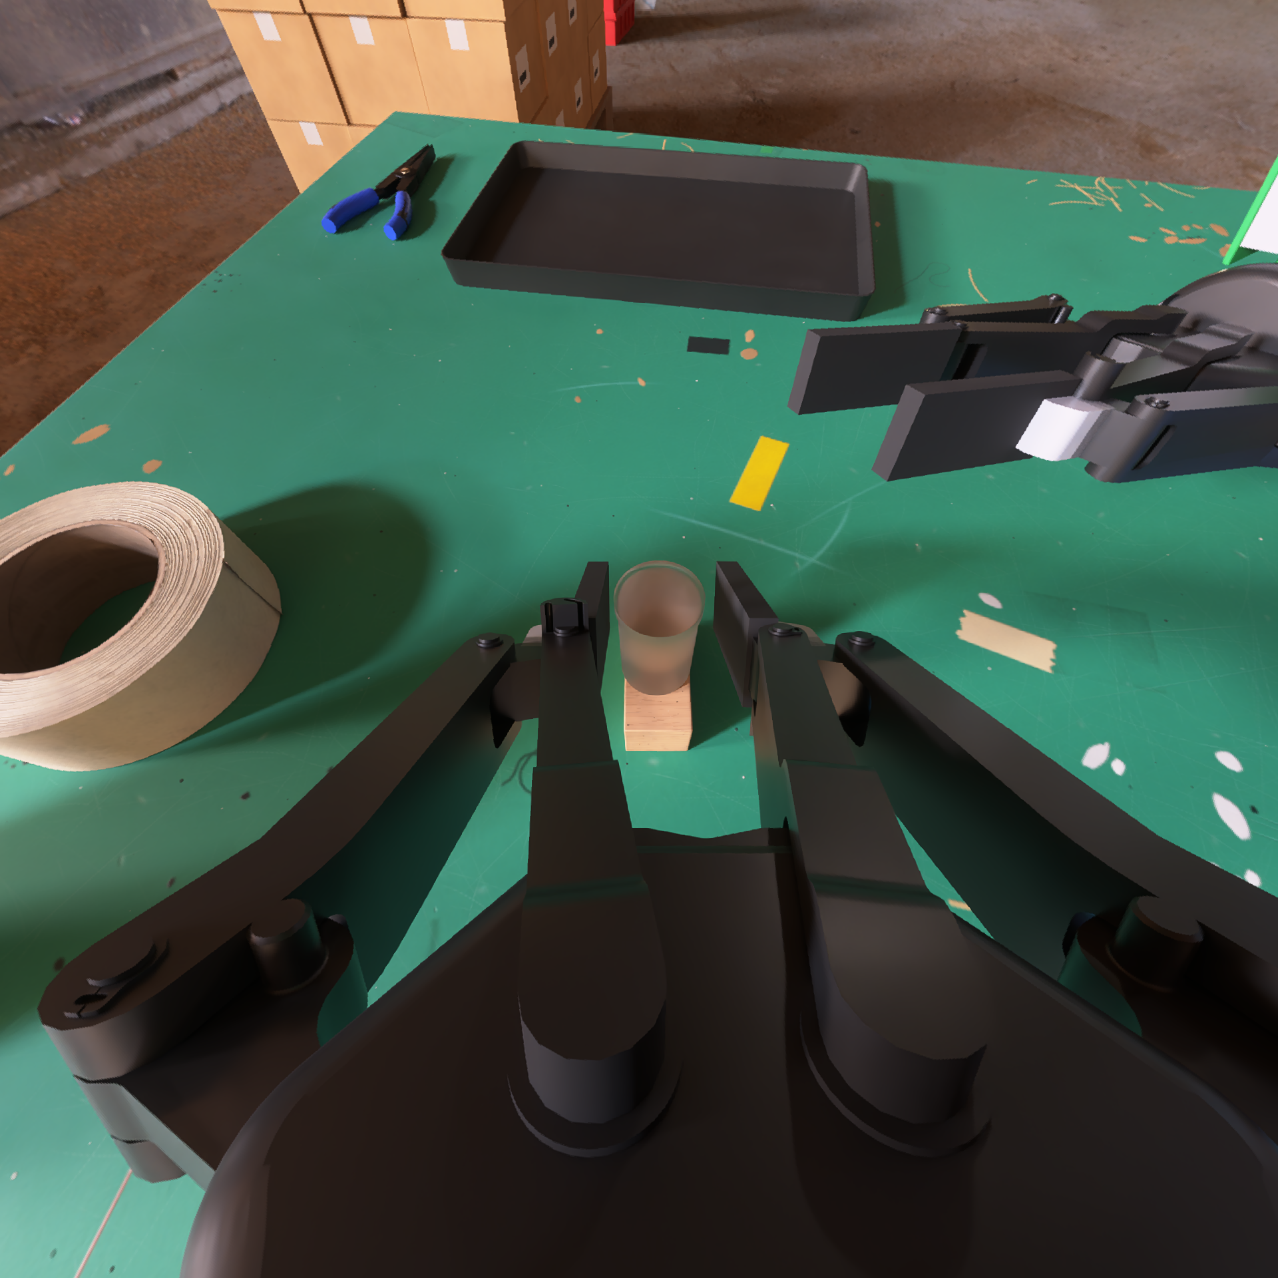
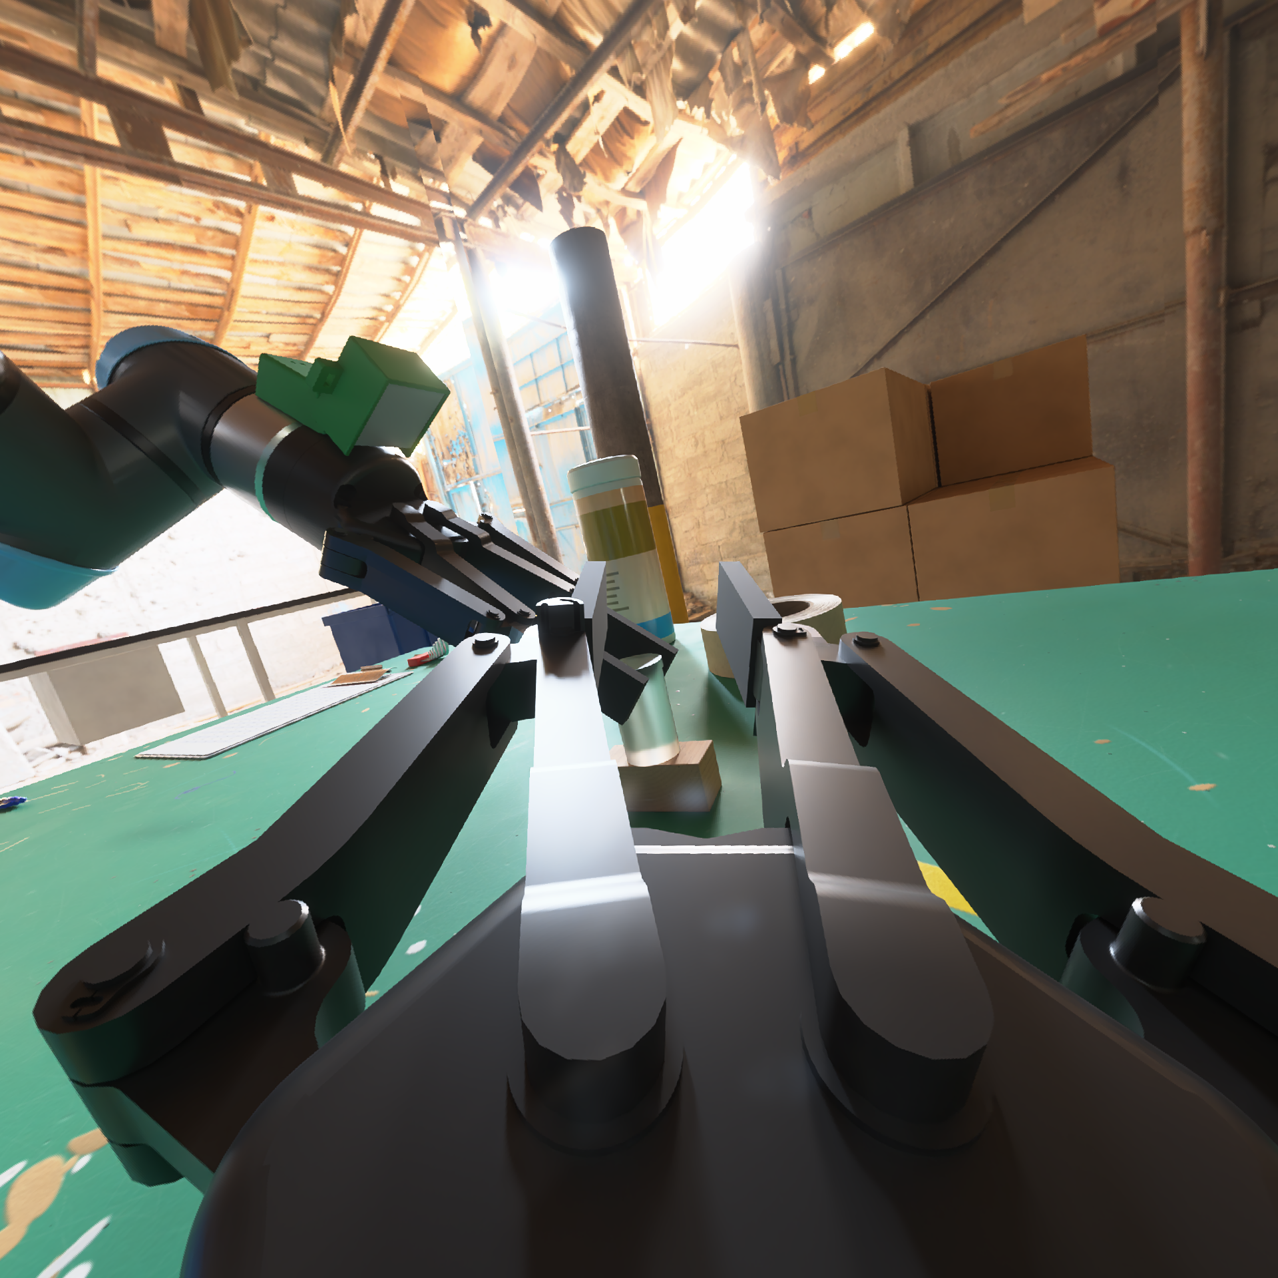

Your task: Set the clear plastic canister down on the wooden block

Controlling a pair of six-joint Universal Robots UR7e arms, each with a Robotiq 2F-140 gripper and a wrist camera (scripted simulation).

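Canister (image 1: 657, 626): clear, frosted, open-topped, upright on the wooden block (image 1: 657, 719), between the left pincer (image 1: 660, 588) fingers, which stand apart. Right pincer (image 2: 660, 588) apart, empty.

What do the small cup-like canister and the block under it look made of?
Frosted translucent canister: seemingly plastic, matte; the block shows dimly through its wall. Pale square block: light unfinished-looking wood, with faint grain lines on its side. The open left gripper straddles the canister.

You have: frosted clear plastic canister (image 1: 658, 626); pale smooth wooden block (image 1: 657, 719); scuffed matt green tabletop (image 1: 387, 387); matt paper tape roll (image 1: 124, 622).
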